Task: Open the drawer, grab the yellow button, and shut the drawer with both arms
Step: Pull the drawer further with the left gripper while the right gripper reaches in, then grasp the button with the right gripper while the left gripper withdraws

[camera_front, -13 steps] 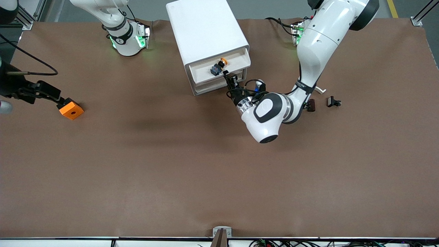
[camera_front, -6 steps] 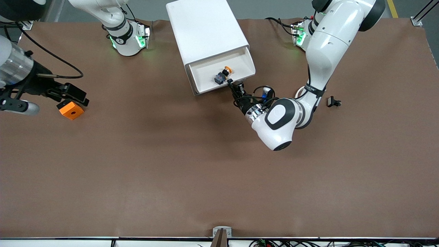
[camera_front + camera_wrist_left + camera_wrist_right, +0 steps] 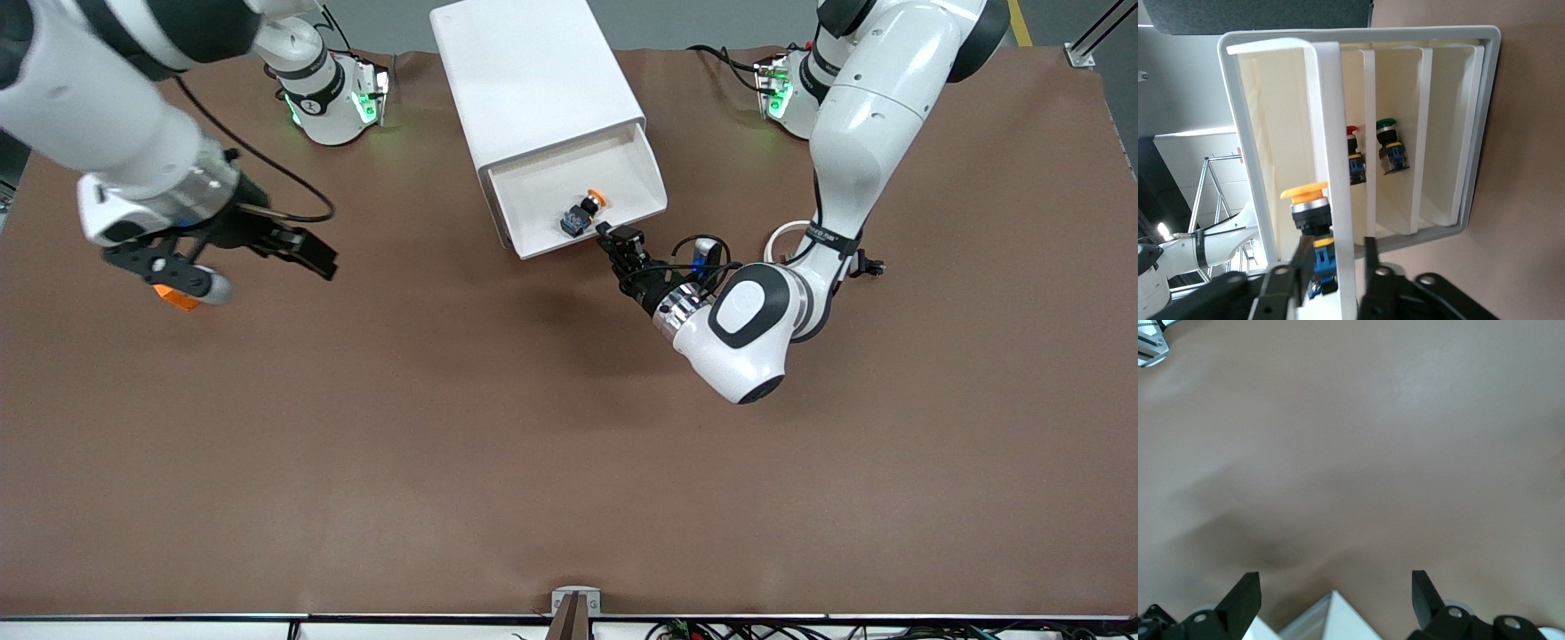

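— Two arms are working here; what is each hand doing?

— Left gripper (image 3: 612,238) is letting go of the front edge of the top drawer (image 3: 582,191), one finger (image 3: 1288,283) inside and one outside the lip. That drawer is sticking well out of the white cabinet (image 3: 533,76).

— And the button (image 3: 582,212)?

— It is lying inside the pulled-out drawer, just beside the left gripper's fingertips, orange-yellow cap pointing toward the cabinet.

— What about the other hand?

— Right gripper (image 3: 307,253) is hanging over bare table (image 3: 498,427) toward the right arm's end, fingers (image 3: 1245,595) spread wide apart with nothing between them. An orange block (image 3: 174,297) is peeking out from under its wrist.
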`<state>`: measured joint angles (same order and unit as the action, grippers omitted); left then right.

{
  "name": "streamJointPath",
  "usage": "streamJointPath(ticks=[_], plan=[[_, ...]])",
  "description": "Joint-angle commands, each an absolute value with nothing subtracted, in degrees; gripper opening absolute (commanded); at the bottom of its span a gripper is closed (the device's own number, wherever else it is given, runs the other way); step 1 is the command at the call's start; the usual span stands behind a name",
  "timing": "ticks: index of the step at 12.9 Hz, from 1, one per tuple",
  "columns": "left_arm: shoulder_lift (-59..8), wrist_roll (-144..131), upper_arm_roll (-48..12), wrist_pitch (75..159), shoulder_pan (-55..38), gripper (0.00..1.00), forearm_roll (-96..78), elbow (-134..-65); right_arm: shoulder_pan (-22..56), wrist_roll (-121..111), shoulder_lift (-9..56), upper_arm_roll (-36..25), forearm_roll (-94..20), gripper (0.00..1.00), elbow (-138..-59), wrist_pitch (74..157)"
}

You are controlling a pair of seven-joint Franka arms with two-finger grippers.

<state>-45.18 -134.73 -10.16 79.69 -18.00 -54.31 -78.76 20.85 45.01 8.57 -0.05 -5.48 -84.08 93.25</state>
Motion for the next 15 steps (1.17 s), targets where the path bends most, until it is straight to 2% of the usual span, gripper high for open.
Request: streamJointPath(ticks=[1, 6, 10, 15], plan=[[-45.44, -133.51, -10.28, 79.89, -16.89, 1.0, -54.76, -74.54, 26.87, 55.6, 9.31, -0.62, -5.89, 1.0, -85.86, 96.67], [-43.42, -130.71, -10.55, 79.37, -10.83, 1.0, -53.88, -69.87, 39.43, 73.0, 11.41, -0.62, -5.28, 1.0, -92.02, 107.39], [-41.93, -120.71, -10.46, 79.45, -5.02, 1.0, -51.26, -69.61, 46.65, 84.52, 14.75, -0.7, -4.84, 1.0, -91.23, 109.51], [-40.43, -107.7, -10.46, 79.89, -4.4, 1.0, -37.64, -69.09, 51.68, 93.95, 20.55, -0.7, 0.43, 1.0, -88.43, 109.42]])
